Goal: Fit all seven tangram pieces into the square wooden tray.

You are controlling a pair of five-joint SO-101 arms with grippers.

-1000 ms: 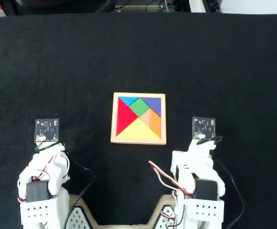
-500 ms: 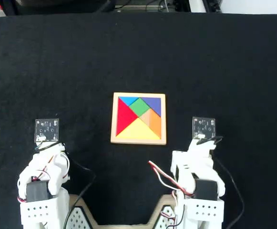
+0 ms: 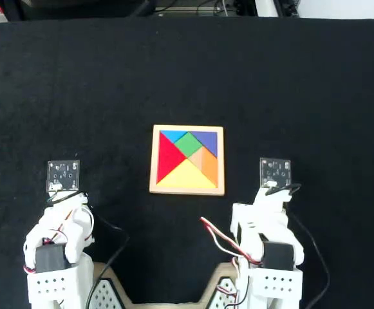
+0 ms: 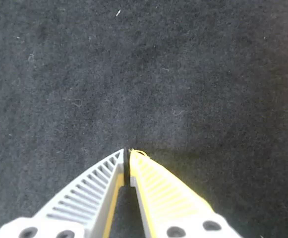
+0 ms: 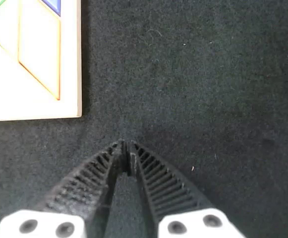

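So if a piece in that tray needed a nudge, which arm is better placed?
Probably the right. The right gripper, shut, sits just off a corner of the wooden tray; the left gripper, also shut, faces bare black cloth, farther away.

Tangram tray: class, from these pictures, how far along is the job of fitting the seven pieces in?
Done: the wooden tray holds seven coloured pieces, among them the red triangle and yellow triangle, with no gap visible in the high view. In hand: nothing; the left gripper and right gripper are shut and empty over the black cloth. Remaining: apparently nothing.
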